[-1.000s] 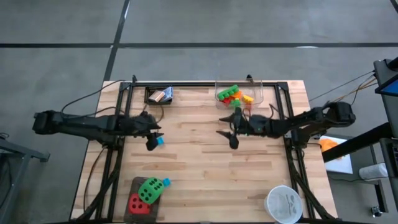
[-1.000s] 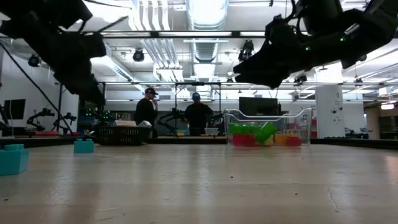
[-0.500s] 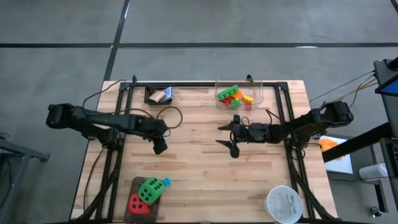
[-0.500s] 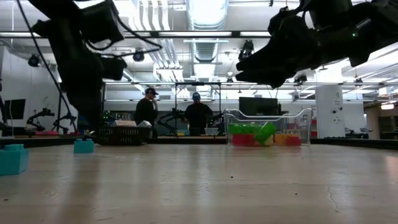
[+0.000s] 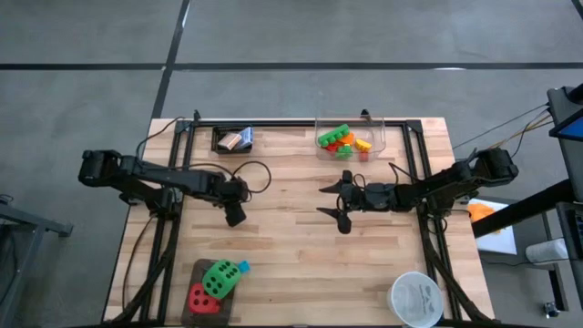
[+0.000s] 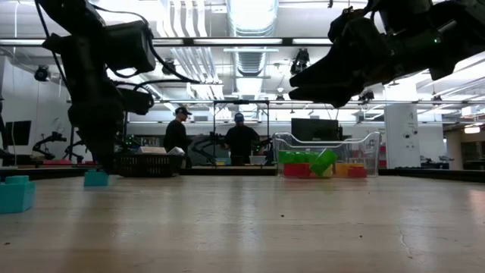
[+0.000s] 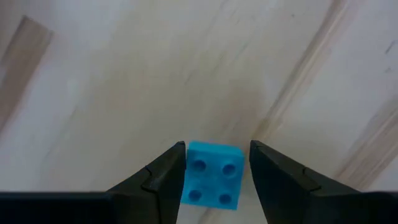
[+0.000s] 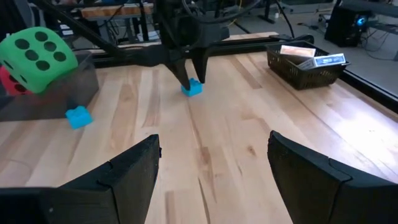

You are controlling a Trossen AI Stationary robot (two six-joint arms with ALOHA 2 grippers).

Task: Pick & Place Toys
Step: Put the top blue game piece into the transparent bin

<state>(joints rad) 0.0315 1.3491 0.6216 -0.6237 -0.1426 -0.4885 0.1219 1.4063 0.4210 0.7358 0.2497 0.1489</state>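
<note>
Blue brick [image 7: 213,173] sits on the table's left-centre, directly between the left gripper [image 7: 214,171] fingers, which stand narrowly open, straddling it, not yet clamped. Right gripper [image 5: 333,199] hovers wide open, well apart.

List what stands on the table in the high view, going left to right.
Red die → green die → left gripper → right gripper → clear tub → white bowl.
</note>
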